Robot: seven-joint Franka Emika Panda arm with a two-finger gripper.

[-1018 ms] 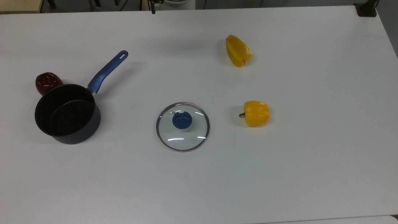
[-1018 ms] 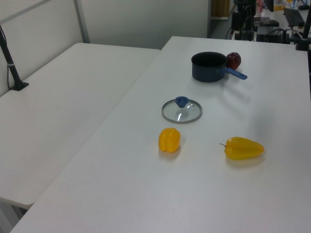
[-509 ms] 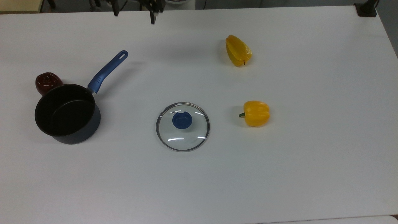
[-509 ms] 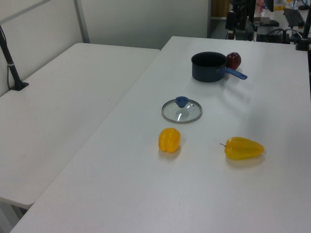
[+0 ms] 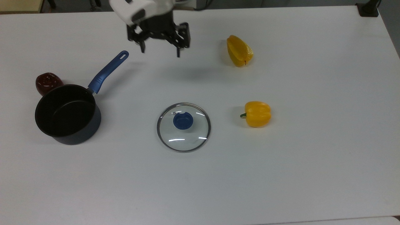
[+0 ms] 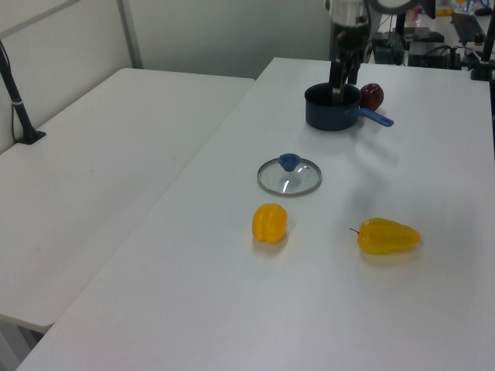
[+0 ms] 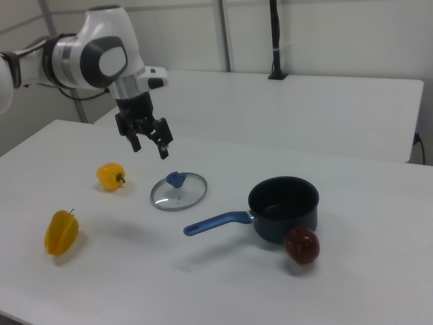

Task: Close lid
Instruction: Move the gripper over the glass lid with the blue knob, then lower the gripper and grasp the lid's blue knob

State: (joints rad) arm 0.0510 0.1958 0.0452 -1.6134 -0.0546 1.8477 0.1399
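The white table (image 5: 312, 156) carries every object I see. The arm (image 7: 88, 57) reaches over its far side in the top view; half a second ago I had only dark finger tips at the top view's upper edge, and one second ago almost nothing of it.

The black saucepan (image 5: 67, 114) stands upright at 9 o'clock from the table centre in the top view, open and with nothing inside, its blue handle (image 5: 107, 72) pointing to 1 o'clock. It has not shifted.

The lid (image 5: 183, 127) lies flat on the table, blue knob (image 5: 183, 121) up, near the centre in the top view and well apart from the saucepan, at 3 o'clock from it. It is where it was a second ago and rests on nothing but the table.

The pincer (image 5: 160, 51) hangs above the table at 12 o'clock from the lid in the top view, fingers pointing down and spread wide, holding nothing; in the right view (image 7: 149, 149) it is above and just left of the lid.

A long yellow pepper (image 5: 239, 51) lies at 1 o'clock from the lid, and a rounder yellow pepper (image 5: 257, 113) at 3 o'clock, both unmoved.

A dark red fruit (image 5: 47, 82) touches the saucepan at its 11 o'clock side in the top view.
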